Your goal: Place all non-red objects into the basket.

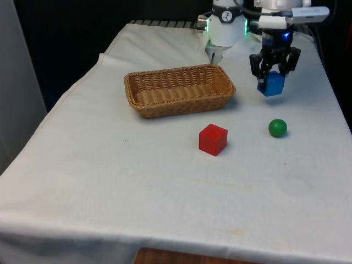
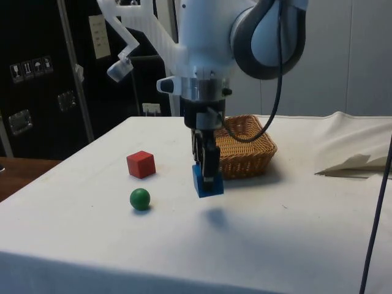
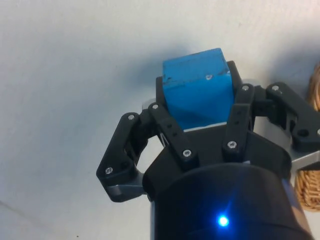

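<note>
Gripper (image 1: 273, 70): pinched on the blue cube, one finger pressed to each side; it hangs above the cloth, to the front view's right of the basket and near that end's rim.

Blue cube (image 1: 271, 84): clamped between the fingers (image 3: 167, 127), tilted, lifted clear of the table; in the side view (image 2: 207, 180) its shadow lies on the cloth below it, apart from it.

Basket (image 1: 144, 86): woven wicker, oblong, nothing seen lying in it; it stands on the white cloth, and a sliver of its weave shows beside the gripper in the wrist view (image 3: 312, 197).

Green ball (image 1: 278, 128): on the cloth, nearer the camera than the basket and out past its right end in the front view, well in front of the held cube and closer to the table's near edge.

Red cube (image 1: 213, 139): on the cloth just in front of the basket's right end, well apart from the ball.

In the way: between the gripper and the basket lies bare cloth; the red cube and the ball both sit nearer the camera than that stretch.

Table (image 1: 110, 181): covered by the white cloth, which bunches into folds beyond the basket in the side view.
</note>
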### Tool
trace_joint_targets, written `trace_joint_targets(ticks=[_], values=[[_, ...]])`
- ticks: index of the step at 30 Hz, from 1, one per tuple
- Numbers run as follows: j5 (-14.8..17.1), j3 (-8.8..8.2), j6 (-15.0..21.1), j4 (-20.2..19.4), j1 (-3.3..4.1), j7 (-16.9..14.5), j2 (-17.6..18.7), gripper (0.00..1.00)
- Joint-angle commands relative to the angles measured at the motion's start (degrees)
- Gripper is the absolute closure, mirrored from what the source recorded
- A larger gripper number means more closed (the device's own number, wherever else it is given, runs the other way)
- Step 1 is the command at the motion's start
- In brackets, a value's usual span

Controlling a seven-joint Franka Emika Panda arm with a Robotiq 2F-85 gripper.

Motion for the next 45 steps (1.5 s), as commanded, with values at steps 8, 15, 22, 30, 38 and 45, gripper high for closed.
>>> trace_joint_targets(ticks=[8,15,22,30,38,45], values=[[0.0,-0.23,-2.0,-0.1,-0.06,0.0,-2.3,0.99],[-0.1,-0.69,-4.5,-0.3,-0.23,-0.2,-4.7,0.99],[-0.2,-1.55,-7.4,-0.2,-0.29,-0.4,-7.3,0.99],[-0.3,-2.69,-10.3,0.0,-0.29,-1.0,-9.9,0.99],[-0.3,-4.18,-12.3,0.5,-0.4,-1.8,-11.3,0.99],[-0.2,-6.13,-12.1,0.9,-0.57,-3.2,-10.9,0.99]])
